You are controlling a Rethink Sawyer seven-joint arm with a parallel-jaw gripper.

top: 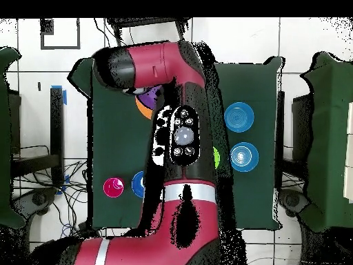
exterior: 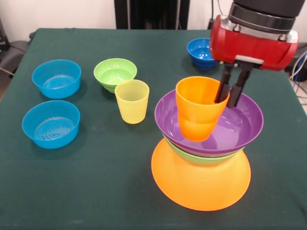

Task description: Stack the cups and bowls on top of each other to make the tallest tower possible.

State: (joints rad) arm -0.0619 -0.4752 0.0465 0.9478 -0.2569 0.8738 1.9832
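Tower: the tower (exterior: 204, 158) stands on the green table (exterior: 96, 191), toward the right of the front view; a huge orange bowl (exterior: 201, 184) upside down as the base, a large green bowl (exterior: 204, 158) on it, a large purple bowl (exterior: 240, 127) upright on top.
Orange cup: one orange cup (exterior: 196, 115) is held tilted above the purple bowl.
Gripper: the gripper (exterior: 230, 93) comes down at the orange cup's right rim, one finger inside the cup and one outside, the jaws narrow and clamped on the cup wall.
Cups counted: three; the orange one, one yellow cup (exterior: 132, 100) upright on the table just left of the tower, one red cup (top: 113, 186) seen only from overhead.
Bowls counted: seven; three in the tower, one small green bowl (exterior: 115, 73) just behind the yellow cup, two light blue bowls (exterior: 56, 78) (exterior: 51, 123) at the left, well apart from the tower, one small dark blue bowl (exterior: 199, 51) behind the gripper.
Front view only: the whole tower, the grip, the yellow cup.
Overhead view only: the red cup, beside the dark blue bowl; the arm (top: 179, 138) covers the tower except an orange edge and a bit of the purple bowl.
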